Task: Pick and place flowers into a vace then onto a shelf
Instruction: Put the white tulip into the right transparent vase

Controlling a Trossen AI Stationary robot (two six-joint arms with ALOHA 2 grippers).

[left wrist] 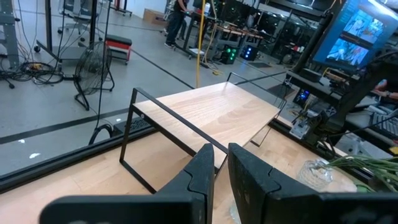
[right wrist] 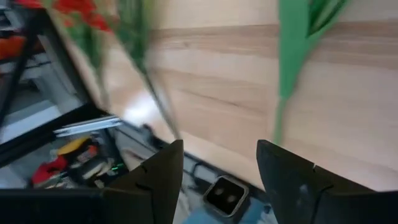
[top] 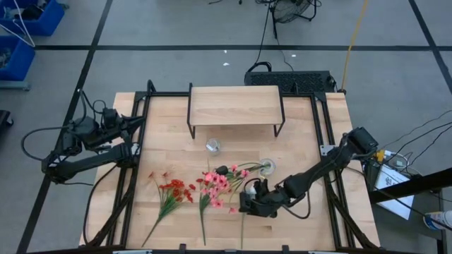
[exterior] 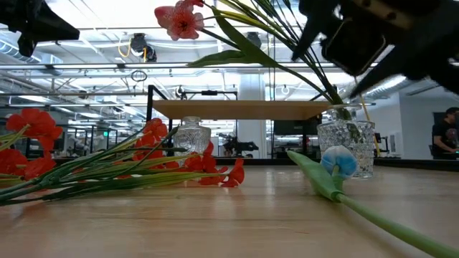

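A clear glass vase [top: 268, 167] [exterior: 346, 147] stands right of the table's centre. It holds green-stemmed flowers [top: 234, 170] whose stems lean toward the table's left. A spray of red blossoms [top: 174, 193], a pink spray [top: 215, 188] and a single tulip [top: 242, 222] [exterior: 336, 162] lie flat near the table's near edge. The light-wood shelf [top: 234, 106] [left wrist: 211, 112] stands on black legs at the far side. My right gripper [top: 244, 202] [right wrist: 217, 168] is open, low between the pink spray and the tulip stem, with nothing between its fingers. My left gripper [top: 138, 125] [left wrist: 221, 171] waits shut at the table's left edge.
A second, smaller glass vase [top: 212, 146] [exterior: 192, 135] stands empty in front of the shelf. Black frame rails [top: 319, 141] run along the table's left and right sides. The right arm's dark bulk [exterior: 373, 36] hangs over the filled vase in the low view.
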